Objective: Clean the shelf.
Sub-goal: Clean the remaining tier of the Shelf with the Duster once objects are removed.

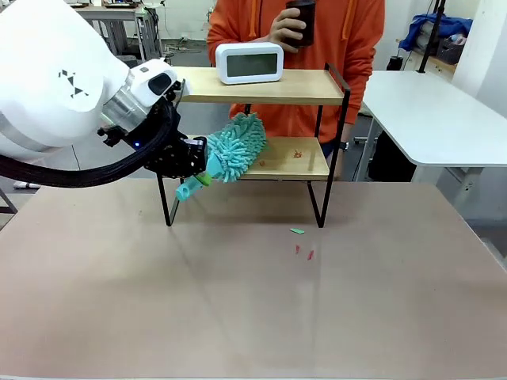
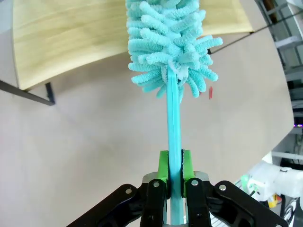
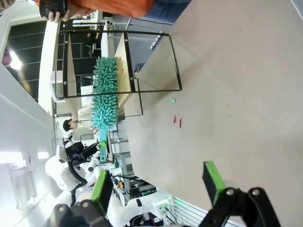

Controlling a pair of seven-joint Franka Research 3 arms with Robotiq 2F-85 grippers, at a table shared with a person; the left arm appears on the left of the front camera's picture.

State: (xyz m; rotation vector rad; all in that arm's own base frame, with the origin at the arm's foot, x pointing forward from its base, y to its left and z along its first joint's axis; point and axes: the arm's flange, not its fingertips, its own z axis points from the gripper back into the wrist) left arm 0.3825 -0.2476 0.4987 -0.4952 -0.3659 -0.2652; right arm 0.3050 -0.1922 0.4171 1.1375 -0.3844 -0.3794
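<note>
The left tool (image 2: 174,166) is pressed together on the thin teal handle of a duster (image 2: 170,42), its green pads (image 2: 163,172) clamping the stem from both sides. In the front view this left tool (image 1: 198,166) sits in front of the shelf's left end, level with its lower board, and the handle's butt end pokes out down and to the left of it. The duster (image 1: 238,146) slants up to the right, and its fluffy teal head lies over the left end of the lower board, near that board's near edge. I cannot tell whether the head presses on the wood.

The right tool (image 3: 158,187) is spread wide with nothing between its pads, hanging above the table (image 3: 246,94) well apart from the shelf (image 3: 118,61).

The shelf stands on the far half of the table (image 1: 238,317), towards the middle. A few orange crumbs (image 1: 298,154) lie on the right part of its lower board. A white digital clock (image 1: 249,62) stands on the upper board. On the table near the shelf's right legs lie a small green scrap (image 1: 297,231) and, a little nearer, two small red bits (image 1: 304,252).

Beyond the shelf stands a person in an orange hoodie, whose hand (image 1: 283,30) holds a dark cup (image 1: 301,20) at chest height.
</note>
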